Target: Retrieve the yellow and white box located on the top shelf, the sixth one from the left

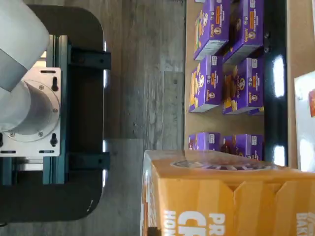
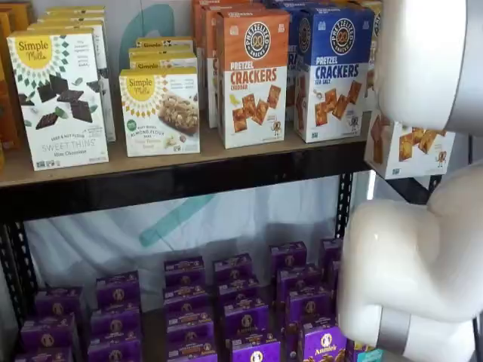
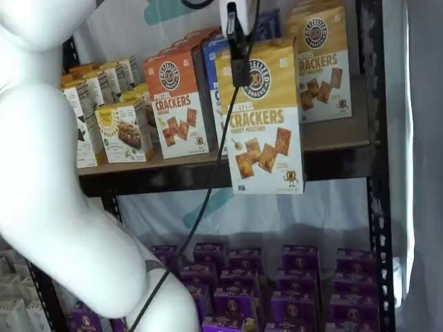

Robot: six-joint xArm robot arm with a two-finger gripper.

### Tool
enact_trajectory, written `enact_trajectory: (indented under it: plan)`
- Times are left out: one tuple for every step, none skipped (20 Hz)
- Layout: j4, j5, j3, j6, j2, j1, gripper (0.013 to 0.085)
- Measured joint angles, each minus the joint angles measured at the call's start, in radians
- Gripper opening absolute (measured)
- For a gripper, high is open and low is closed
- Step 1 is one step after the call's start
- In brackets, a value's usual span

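Fingers [image 3: 237, 48] were clamped on the yellow and white box [image 3: 266, 131], which hung clear in front of the top shelf [image 3: 208, 173]. Grip sat only at the top edge, so the box could swing or slip loose.

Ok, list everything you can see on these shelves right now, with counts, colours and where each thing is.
Yellow and white cardboard pretzel-cracker boxes: one held in front of the top shelf, clear of the board, more standing at the shelf's right end.
Orange cracker boxes: a row, top shelf.
Blue cracker boxes: a row, beside the orange ones.
White Simple Mills boxes: several, top shelf's far end.
Purple boxes: many, lower shelf.
Top shelf: tan board, black rail.
Gripper: black fingers shut on the yellow and white box.
White arm: foreground.
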Motion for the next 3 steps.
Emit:
enact_trajectory:
  plan:
    - [-0.003,0.001,0.010,0.009,-0.009,0.011,0.0610]
    - [-0.006,0.001,0.018,0.016,-0.016,0.019,0.0610]
    - [-0.008,0.002,0.023,0.021,-0.021,0.025,0.0610]
